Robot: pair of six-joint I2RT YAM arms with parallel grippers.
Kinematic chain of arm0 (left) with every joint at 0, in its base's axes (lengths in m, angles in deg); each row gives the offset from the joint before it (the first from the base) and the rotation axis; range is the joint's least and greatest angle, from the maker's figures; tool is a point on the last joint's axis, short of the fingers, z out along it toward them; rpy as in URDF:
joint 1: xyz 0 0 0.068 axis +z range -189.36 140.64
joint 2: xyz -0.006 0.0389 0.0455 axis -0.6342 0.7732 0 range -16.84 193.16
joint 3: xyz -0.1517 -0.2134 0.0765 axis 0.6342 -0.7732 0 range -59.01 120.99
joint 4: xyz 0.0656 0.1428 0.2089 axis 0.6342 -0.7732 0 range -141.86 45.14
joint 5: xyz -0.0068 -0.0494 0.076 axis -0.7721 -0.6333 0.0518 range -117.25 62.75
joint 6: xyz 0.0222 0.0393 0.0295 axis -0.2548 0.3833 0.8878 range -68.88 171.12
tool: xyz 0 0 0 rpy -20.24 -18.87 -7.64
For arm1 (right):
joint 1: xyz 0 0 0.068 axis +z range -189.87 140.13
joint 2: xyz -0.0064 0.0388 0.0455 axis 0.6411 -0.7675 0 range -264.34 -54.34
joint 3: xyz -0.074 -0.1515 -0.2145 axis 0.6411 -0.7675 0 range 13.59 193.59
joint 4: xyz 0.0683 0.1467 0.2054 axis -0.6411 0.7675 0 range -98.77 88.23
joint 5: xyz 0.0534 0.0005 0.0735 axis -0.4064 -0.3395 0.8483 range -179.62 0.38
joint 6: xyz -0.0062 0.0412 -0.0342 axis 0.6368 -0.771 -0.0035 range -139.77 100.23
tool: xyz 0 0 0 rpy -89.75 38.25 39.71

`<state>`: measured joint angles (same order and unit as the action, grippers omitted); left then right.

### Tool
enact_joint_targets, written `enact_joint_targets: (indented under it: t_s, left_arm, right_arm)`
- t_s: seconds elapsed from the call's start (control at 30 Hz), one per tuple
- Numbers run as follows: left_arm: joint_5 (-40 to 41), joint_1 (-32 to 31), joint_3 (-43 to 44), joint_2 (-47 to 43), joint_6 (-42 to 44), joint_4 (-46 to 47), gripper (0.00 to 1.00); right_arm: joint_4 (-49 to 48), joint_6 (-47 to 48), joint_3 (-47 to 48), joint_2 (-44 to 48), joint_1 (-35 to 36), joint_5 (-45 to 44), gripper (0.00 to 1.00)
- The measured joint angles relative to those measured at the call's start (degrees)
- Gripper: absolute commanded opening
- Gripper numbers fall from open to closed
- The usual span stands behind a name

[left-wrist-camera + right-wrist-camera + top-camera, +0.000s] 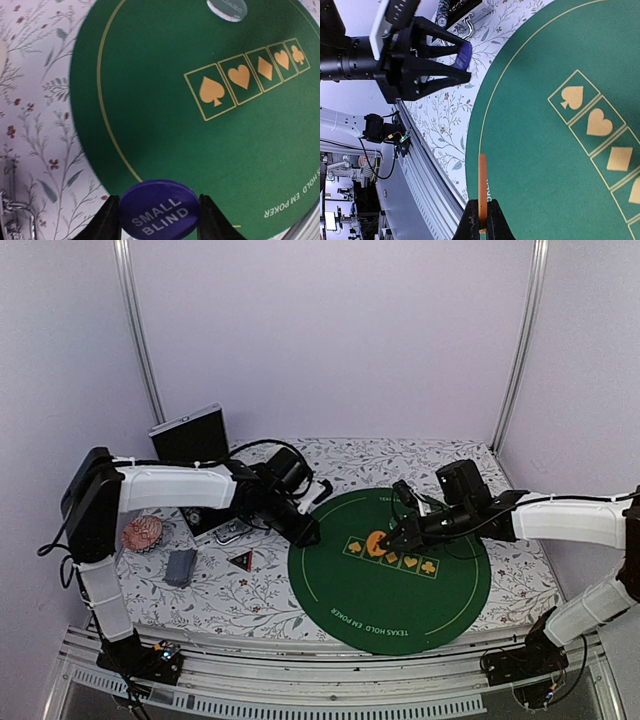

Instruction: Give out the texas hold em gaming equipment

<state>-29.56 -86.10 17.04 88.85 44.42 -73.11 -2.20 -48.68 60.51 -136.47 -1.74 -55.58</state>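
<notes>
Across the flower-printed table (250, 615) lies a round green poker mat (400, 615) with a row of card-suit boxes at its middle. The left arm (170, 485) rises from its base at the near left, bends at a high elbow, and sends its white forearm rightward to the mat's left edge. The right arm (570, 520) bends at the far right and reaches leftward over the mat's centre, wrist low above the suit boxes. A silver-edged black case (190, 433) stands at the back left, behind the left forearm.

On the cloth left of the mat, near the left arm, sit a grey-blue card deck (180, 567), a dark red chip stack (142, 533) and a black-red triangular token (240, 560). The left tool (159, 227) is clamped on a blue disc (159, 207) marked SMALL BLIND, held above the mat's rim. The right tool (482, 220) pinches an orange disc (482, 180) edge-on over the mat.
</notes>
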Motion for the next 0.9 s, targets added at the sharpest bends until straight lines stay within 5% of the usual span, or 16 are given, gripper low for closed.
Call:
enact_joint_targets:
  t_s: [0.3, 0.4, 0.63, 0.77, 0.9]
  left_arm:
    - [-2.0, -4.0, 0.3, 8.6, 1.6, -1.8, 0.20]
    - [-2.3, -4.0, 0.3, 9.8, 1.9, -1.7, 0.33]
    - [-4.3, -3.8, 0.0, 9.5, 2.4, -1.2, 0.83]
    - [-5.3, -3.8, -1.6, 7.2, 3.1, -1.6, 0.97]
    - [-5.2, -3.5, -2.5, 1.7, 2.8, -3.4, 0.98]
  right_arm:
    - [11.1, -2.9, -9.7, 13.2, -0.2, -0.1, 0.02]
    - [12.9, -5.4, -13.7, 16.6, 0.0, 1.1, 0.02]
    - [11.9, -10.4, -19.4, 13.7, 3.0, 3.6, 0.02]
    - [9.0, -10.7, -19.3, 8.9, 3.4, 4.2, 0.04]
    - [9.1, -10.2, -18.3, 3.6, 3.4, 3.5, 0.30]
